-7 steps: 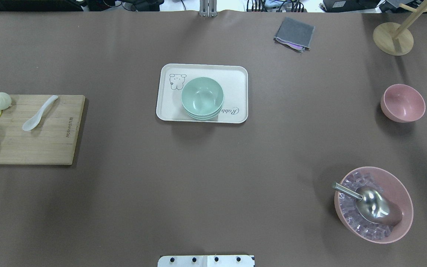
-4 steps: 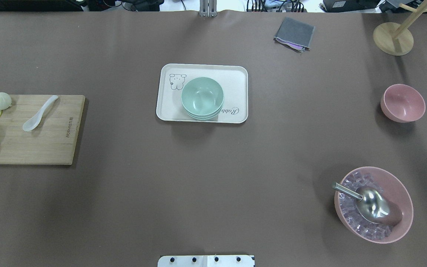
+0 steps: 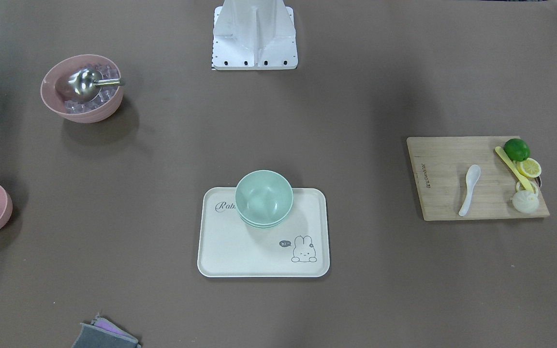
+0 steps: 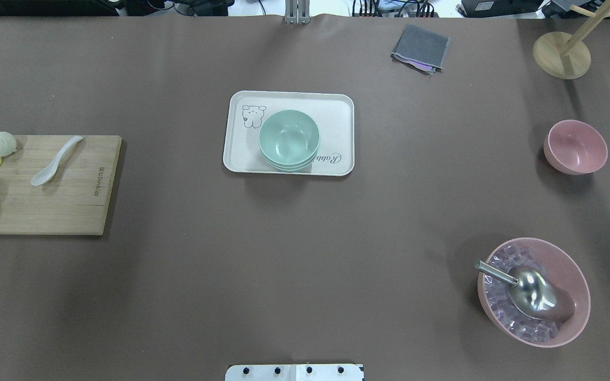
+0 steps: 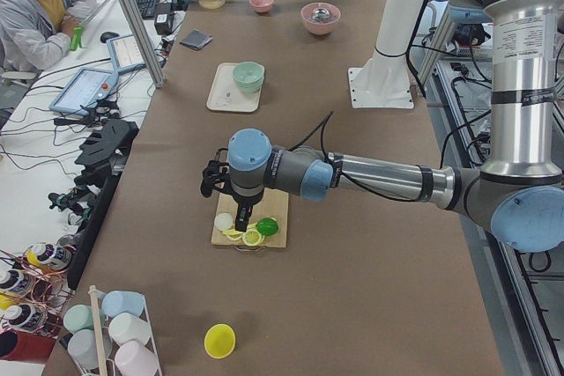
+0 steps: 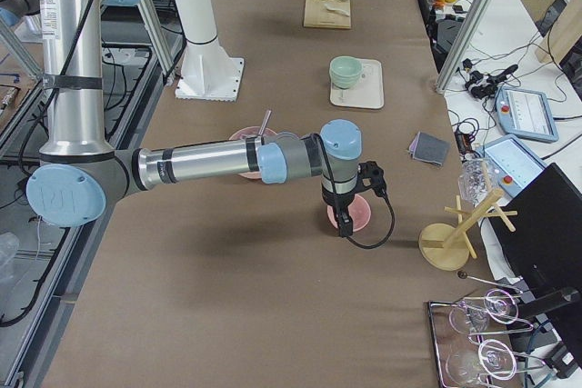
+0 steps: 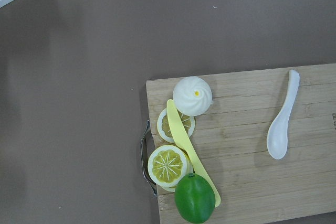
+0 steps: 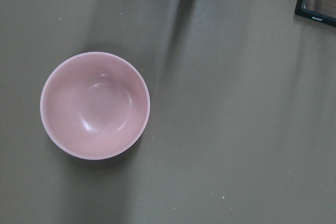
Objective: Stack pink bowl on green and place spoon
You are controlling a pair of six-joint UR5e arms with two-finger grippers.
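Observation:
A small empty pink bowl [image 4: 575, 147] stands at the table's right; the right wrist view shows it [image 8: 94, 104] from above. A stack of green bowls [image 4: 288, 139] sits on a cream tray [image 4: 337, 114] at mid-table. A white spoon [image 4: 56, 161] lies on a wooden cutting board [image 4: 61, 206] at the left, also in the left wrist view [image 7: 281, 119]. In the exterior left view the left gripper [image 5: 240, 216] hangs above the board's near end. In the exterior right view the right gripper [image 6: 344, 217] hangs over the pink bowl. I cannot tell whether either is open or shut.
The board also holds a bun [image 7: 192, 95], lemon slices [image 7: 167, 164], a lime [image 7: 195, 199] and a yellow knife [image 7: 189, 153]. A large pink bowl [image 4: 575, 264] with ice and a metal scoop stands front right. A grey cloth [image 4: 420, 47] and a wooden stand [image 4: 561, 54] lie at the back.

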